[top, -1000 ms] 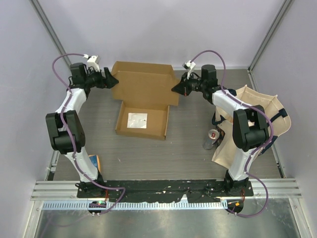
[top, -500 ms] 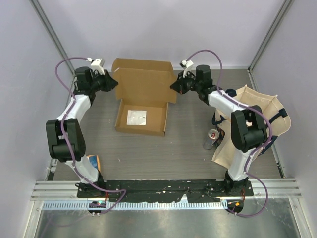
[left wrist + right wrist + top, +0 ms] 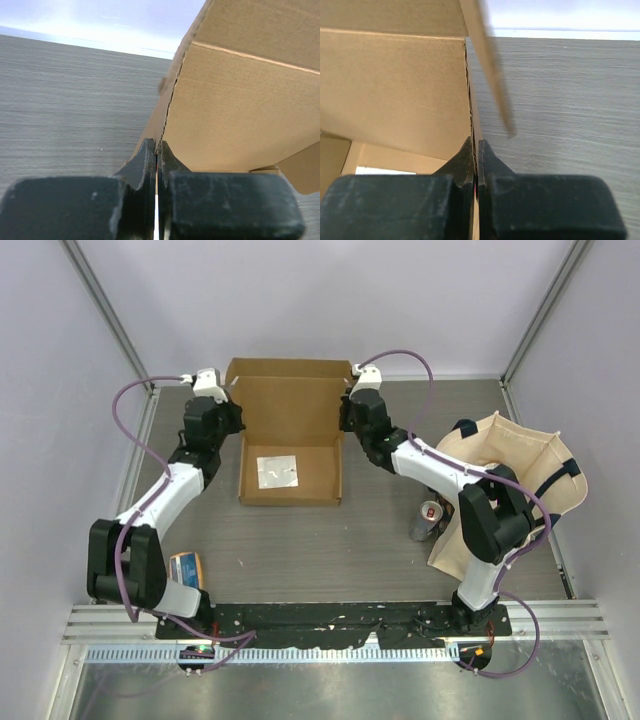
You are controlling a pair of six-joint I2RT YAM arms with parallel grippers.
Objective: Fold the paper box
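Observation:
The paper box (image 3: 290, 412) is brown corrugated cardboard, lying mid-table at the back with its lid raised behind a shallow tray. A white label (image 3: 273, 471) lies inside the tray. My left gripper (image 3: 236, 423) is shut on the lid's left side flap. In the left wrist view the cardboard edge (image 3: 170, 107) runs straight into the closed left gripper (image 3: 157, 146). My right gripper (image 3: 345, 420) is shut on the lid's right side flap. Seen from the right wrist, that right gripper (image 3: 476, 144) pinches the thin flap edge (image 3: 470, 100).
A beige tote bag (image 3: 515, 485) with dark handles slumps at the right, beside the right arm. A drink can (image 3: 429, 519) stands just left of the bag. A small orange-and-blue packet (image 3: 186, 568) lies near the left arm's base. Metal frame posts rise at both back corners.
Both arms swung inward toward the box. The left gripper closed on the left flap. The lid's side flaps went from spread flat to turned in, and the lid stands more upright.

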